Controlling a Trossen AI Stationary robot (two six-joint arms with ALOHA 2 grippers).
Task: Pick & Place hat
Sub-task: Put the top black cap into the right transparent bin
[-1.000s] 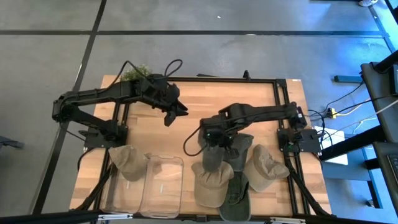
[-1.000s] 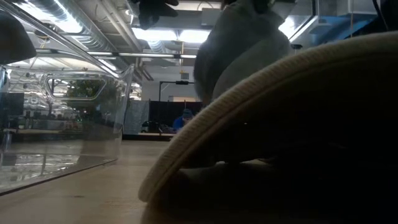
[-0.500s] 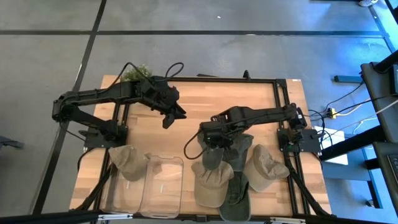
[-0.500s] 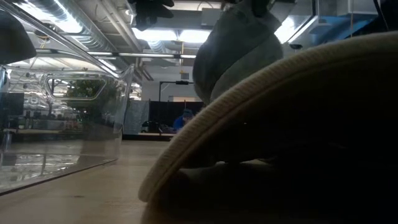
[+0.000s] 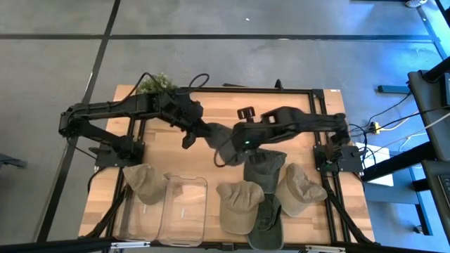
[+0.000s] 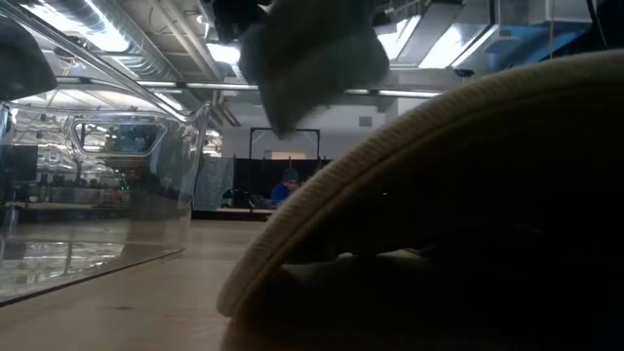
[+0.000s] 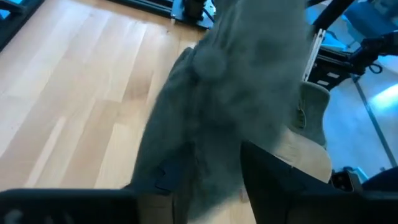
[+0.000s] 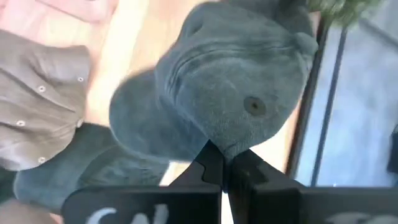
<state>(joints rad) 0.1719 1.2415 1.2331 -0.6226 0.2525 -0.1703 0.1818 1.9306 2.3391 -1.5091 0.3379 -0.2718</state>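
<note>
I have the grey cap [image 5: 223, 143] pinched shut in my right gripper [image 8: 225, 163], lifted beyond the clear bin [image 5: 184, 209]; my left gripper [image 7: 214, 171] straddles it half-open, probably for handover.

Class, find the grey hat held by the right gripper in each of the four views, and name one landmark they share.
High view: grey hat, table centre, between both arms.
Low view: hanging at top centre.
Left wrist view: fills the middle.
Right wrist view: centre, pinched by the right gripper.
Shared landmark: wooden table.
</note>
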